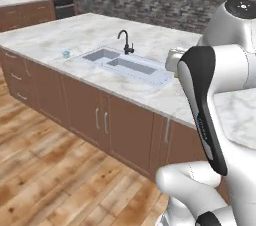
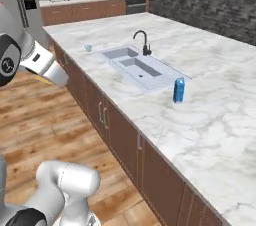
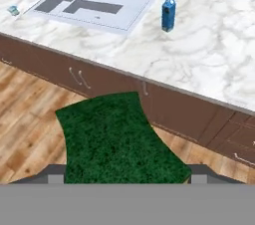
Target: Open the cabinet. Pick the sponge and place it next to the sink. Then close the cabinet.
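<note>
Your gripper (image 3: pixel 127 174) is clamped wide on a green pad, which I take to be the sponge (image 3: pixel 119 134), held out over the floor short of the counter. In the hand view the sink (image 3: pixel 134 17) lies at 11 o'clock and a blue carton (image 3: pixel 168 14) stands at 1 o'clock, just beside it. Come in low and you may strike the counter edge. Set down too far right and you may topple the carton.

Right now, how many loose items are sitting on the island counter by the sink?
2. A blue carton stands upright just off the right end of the sink. A small pale blue item, too small to identify, sits off the left end. Nothing else shows nearby.
</note>
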Motion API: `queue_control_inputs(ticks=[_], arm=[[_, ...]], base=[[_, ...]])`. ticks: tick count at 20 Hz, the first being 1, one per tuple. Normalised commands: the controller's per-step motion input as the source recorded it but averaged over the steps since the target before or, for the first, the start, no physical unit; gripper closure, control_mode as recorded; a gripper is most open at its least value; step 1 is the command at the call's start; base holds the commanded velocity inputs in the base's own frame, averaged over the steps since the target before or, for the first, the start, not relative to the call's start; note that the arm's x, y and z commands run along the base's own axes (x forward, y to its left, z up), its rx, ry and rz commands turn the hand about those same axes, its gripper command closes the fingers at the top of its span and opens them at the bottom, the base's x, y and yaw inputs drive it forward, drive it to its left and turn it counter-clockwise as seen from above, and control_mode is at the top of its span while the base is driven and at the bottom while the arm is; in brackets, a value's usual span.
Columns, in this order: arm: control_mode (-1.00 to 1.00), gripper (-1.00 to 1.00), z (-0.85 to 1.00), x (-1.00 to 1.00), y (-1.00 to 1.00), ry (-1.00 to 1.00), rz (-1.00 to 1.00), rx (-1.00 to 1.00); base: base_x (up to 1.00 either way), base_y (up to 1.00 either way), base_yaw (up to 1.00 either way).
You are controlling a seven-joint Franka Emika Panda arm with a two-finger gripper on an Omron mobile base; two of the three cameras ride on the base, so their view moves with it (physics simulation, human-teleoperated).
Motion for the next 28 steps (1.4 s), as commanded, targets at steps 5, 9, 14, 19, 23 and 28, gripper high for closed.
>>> queue_control_inputs(ticks=[5,9,14,19,23,28], arm=[[1.0,1.0,0.0,0.0,0.0,0.0,0.0,0.0],[1.0,1.0,0.0,0.0,0.0,0.0,0.0,0.0],[1.0,1.0,0.0,0.0,0.0,0.0,0.0,0.0],[1.0,1.0,0.0,0.0,0.0,0.0,0.0,0.0],[1.0,1.0,0.0,0.0,0.0,0.0,0.0,0.0],[1.0,1.0,0.0,0.0,0.0,0.0,0.0,0.0]], base=[[0.51,0.93,-0.63],[0.52,1.0,-0.51],[0.51,0.83,-0.53],[0.5,0.48,-0.53],[0.51,0.31,-0.45],[0.73,0.19,-0.29]])
